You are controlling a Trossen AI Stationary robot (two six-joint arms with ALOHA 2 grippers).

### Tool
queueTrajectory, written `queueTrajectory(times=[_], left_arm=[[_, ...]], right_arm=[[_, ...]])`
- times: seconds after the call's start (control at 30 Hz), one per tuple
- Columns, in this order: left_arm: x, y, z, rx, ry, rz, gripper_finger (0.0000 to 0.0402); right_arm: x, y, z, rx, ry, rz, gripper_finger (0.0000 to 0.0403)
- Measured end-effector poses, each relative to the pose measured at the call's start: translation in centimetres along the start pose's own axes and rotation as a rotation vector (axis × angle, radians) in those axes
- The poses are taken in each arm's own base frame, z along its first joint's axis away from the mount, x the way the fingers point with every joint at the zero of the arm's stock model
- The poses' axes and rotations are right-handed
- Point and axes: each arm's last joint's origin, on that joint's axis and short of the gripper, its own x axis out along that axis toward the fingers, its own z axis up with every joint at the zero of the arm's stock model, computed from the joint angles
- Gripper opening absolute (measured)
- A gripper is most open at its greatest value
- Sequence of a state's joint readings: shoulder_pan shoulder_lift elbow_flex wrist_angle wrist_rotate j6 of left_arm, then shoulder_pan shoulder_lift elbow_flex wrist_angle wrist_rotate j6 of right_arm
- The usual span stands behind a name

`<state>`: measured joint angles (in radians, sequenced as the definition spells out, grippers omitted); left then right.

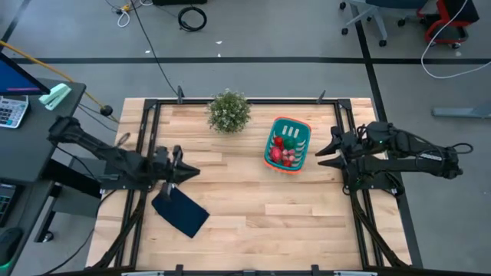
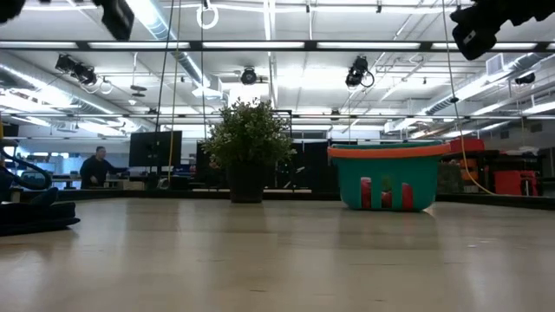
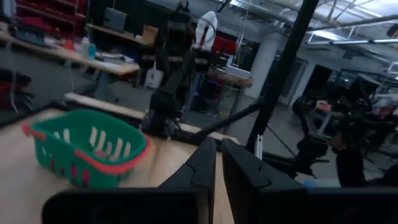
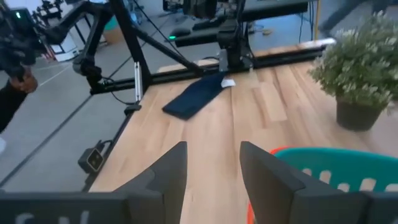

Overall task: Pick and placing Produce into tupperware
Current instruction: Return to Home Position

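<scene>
The teal tupperware basket [image 1: 270, 157] with an orange-red rim stands on the table right of centre. Its base rests on the wood, as the low view shows [image 2: 390, 178]. The red, pink and green produce [image 1: 285, 147] lies inside it. My right gripper [image 1: 321, 152] hovers open just to the right of the basket, with nothing between its fingers [image 4: 213, 165]. My left gripper [image 1: 192, 170] is at the table's left side, pointing toward the basket [image 3: 81, 155]. It is shut and empty [image 3: 219, 155].
A bushy potted plant [image 1: 229, 111] stands at the far edge, left of the basket. A flat dark navy cloth [image 1: 180, 213] lies near my left gripper. Bare wood stretches across the middle and the near side. A person sits in the room beyond [image 2: 97, 166].
</scene>
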<state>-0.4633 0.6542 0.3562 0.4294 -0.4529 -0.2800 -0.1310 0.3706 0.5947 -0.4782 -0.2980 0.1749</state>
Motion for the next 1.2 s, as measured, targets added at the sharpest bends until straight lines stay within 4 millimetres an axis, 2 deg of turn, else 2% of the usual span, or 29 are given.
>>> queueTrajectory(times=[0.17, 0.27, 0.47, 0.6, 0.7, 0.83, 1.0, 1.2], left_arm=[[0.5, 0.6, -3.3, -0.052, 0.04, -0.01, 0.004], [0.8, 0.5, -3.5, -0.022, 0.042, -0.01, 0.0038], [0.6, -0.2, -1.1, 0.079, -0.042, -0.038, 0.0027], [-0.4, -0.3, 0.7, 0.177, -0.081, -0.049, 0.0023], [-1.4, -0.2, 2.3, 0.17, -0.121, -0.054, 0.0025], [-2.8, 0.2, 3.2, 0.144, -0.131, -0.058, 0.0032], [-3.9, 0.6, 3.8, 0.157, -0.157, -0.06, 0.0038], [-4.0, 0.7, 3.9, 0.18, -0.163, -0.059, 0.0034]], right_arm=[[0.6, -0.1, -1.1, -0.006, 0.029, 0.019, 0.0156], [0.6, -0.1, -0.7, -0.066, -0.013, -0.012, 0.0156], [-0.9, 0.6, 0.8, -0.181, -0.093, -0.024, 0.0156], [-2.2, 0.7, -0.2, -0.158, -0.053, -0.03, 0.0156], [-3.5, 1.0, -0.4, -0.169, -0.122, -0.02, 0.0156], [-4.9, 1.4, -0.8, -0.197, -0.22, 0.007, 0.0156], [-4.3, 1.1, -2.2, -0.199, -0.286, 0.072, 0.0156], [-1.6, 0.1, -3.9, -0.134, -0.326, 0.087, 0.0156]])
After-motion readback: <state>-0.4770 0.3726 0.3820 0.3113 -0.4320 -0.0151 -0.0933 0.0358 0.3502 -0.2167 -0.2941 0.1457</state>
